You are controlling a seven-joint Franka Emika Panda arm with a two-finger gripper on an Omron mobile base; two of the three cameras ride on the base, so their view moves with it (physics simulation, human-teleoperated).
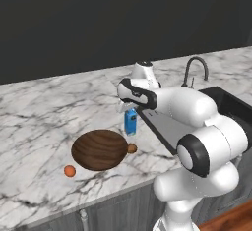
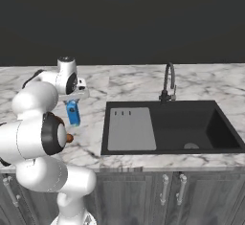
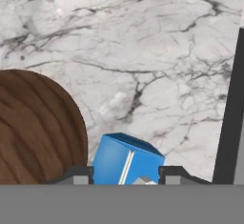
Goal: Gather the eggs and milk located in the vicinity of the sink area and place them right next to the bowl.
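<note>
Gripper (image 3: 125, 175): closed around the milk (image 3: 127, 163), carton between both fingertips.
Milk: just right of the bowl (image 1: 100, 149), left of the sink (image 2: 172, 126).

Marble counter (image 1: 44, 107), white with grey veining. Resting on it: wooden bowl (image 1: 100, 149), one egg (image 1: 70, 171) beside, another egg (image 1: 132, 149) touching its rim.

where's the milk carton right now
The milk is held just above the marble counter between the bowl and the sink, directly under the pincer, whose fingertips flank its top in the hand view.
</note>
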